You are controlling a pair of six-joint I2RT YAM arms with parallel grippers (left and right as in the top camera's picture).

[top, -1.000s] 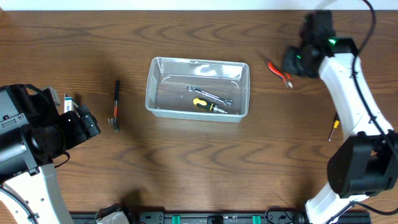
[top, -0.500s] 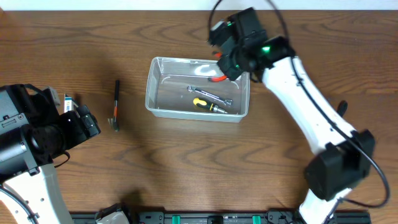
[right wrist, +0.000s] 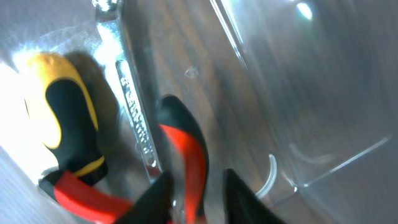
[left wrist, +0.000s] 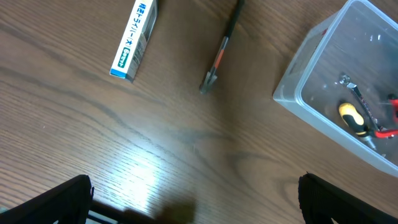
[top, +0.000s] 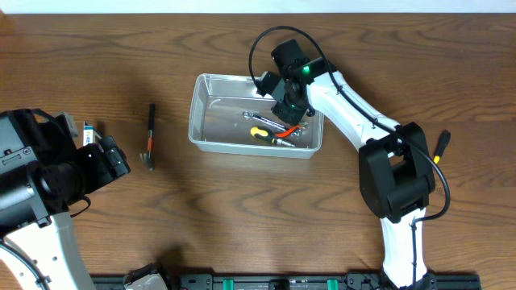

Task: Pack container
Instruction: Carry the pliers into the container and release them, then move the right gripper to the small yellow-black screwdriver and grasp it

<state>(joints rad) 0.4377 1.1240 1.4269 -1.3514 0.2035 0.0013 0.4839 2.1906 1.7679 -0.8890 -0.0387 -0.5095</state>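
Gleaming clear-plastic container (top: 242, 79); perhaps pliers (top: 289, 129) inside

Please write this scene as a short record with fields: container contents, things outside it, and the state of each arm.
in container: wrench, screwdriver, pliers
on table, outside: box, dark tool
left fingers: open, holding nothing
right fingers: over the container, either side of one pliers handle; grip unclear

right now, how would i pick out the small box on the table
Start at the clear container mid-table and go left, past the thin dark tool. The box lies flat just beyond it: long, narrow, blue and white, the only cardboard thing there.
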